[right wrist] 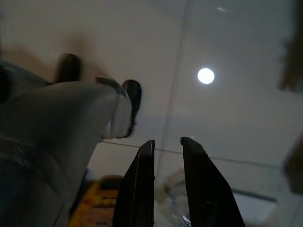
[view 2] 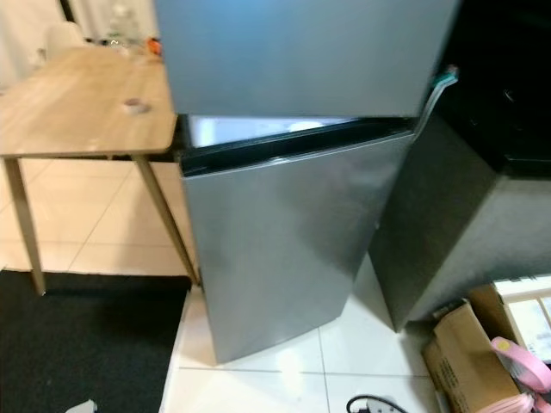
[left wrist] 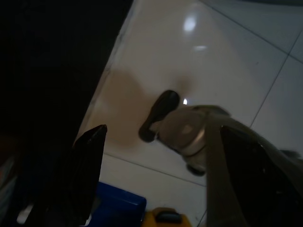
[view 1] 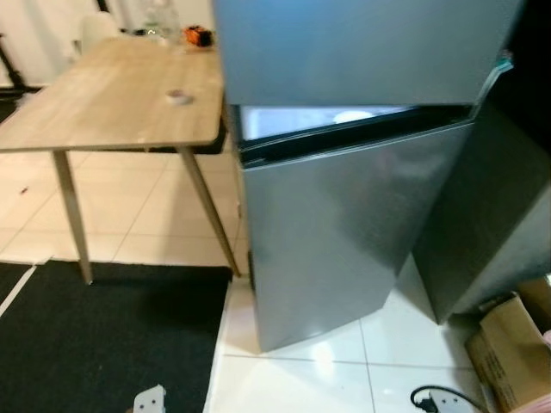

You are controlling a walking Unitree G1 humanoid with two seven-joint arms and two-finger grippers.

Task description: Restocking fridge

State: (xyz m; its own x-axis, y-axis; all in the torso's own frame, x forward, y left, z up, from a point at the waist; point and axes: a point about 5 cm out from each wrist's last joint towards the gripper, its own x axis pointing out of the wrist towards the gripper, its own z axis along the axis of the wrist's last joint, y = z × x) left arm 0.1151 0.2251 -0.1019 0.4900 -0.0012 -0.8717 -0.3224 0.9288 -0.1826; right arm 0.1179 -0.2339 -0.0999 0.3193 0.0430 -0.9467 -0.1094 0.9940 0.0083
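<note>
A steel-grey fridge (view 1: 344, 215) is seen straight ahead, standing on white floor tiles (view 1: 344, 370). Its upper door (view 1: 362, 47) is shut, but the lower door (view 1: 336, 241) is ajar, so that a strip of lit white interior (view 1: 318, 120) is exposed between them. To the robot's left of the fridge, just beside it, a wooden table (view 1: 112, 95) on slanted legs is placed; a small roll of tape (view 1: 178, 96) lies on its top, and an orange item (view 1: 198, 35) and some clear containers, too blurred to be told apart, are set at its far edge. A black mat (view 1: 103, 335) covers the floor below the table. A cardboard box (view 2: 461, 357) with something pink (view 2: 521, 366) at its side is found low at the right, near a black cable (view 1: 435, 399).

The left gripper (left wrist: 156, 175) is held low over the tiles with its fingers (left wrist: 85, 165) spread wide and nothing between them; the robot's foot (left wrist: 161, 113) is seen beyond. The right gripper (right wrist: 168, 184) hangs over the floor as well, its fingers (right wrist: 139, 189) narrowed to a slim gap, empty.
</note>
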